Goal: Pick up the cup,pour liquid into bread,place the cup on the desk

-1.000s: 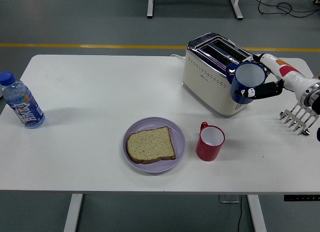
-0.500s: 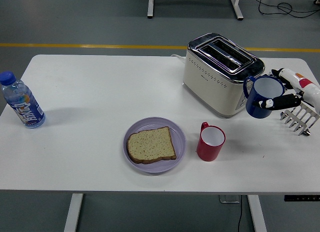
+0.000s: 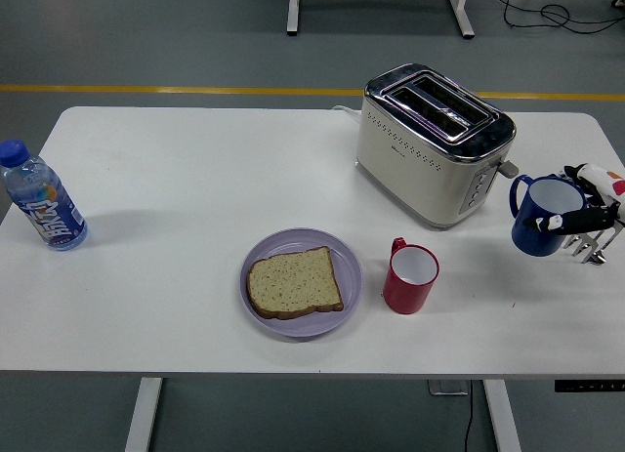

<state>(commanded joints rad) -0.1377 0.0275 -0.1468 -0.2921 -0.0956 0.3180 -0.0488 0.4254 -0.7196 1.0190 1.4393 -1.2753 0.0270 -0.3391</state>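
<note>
One robot hand, the right hand (image 3: 584, 214), is wrapped around the blue cup (image 3: 538, 217) at the table's (image 3: 176, 179) far right, upright so nothing spills, well apart from the bread (image 3: 294, 282) on its purple plate (image 3: 256, 315) near the red cup (image 3: 410, 275).

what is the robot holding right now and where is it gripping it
The right hand holds the blue cup, fingers wrapped around its body on the side opposite the handle.

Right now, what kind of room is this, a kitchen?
Probably a lab or workshop with a pretend breakfast: a grey floor with a yellow line, loose cables, and a cream-and-chrome toaster on a plain white table.
</note>
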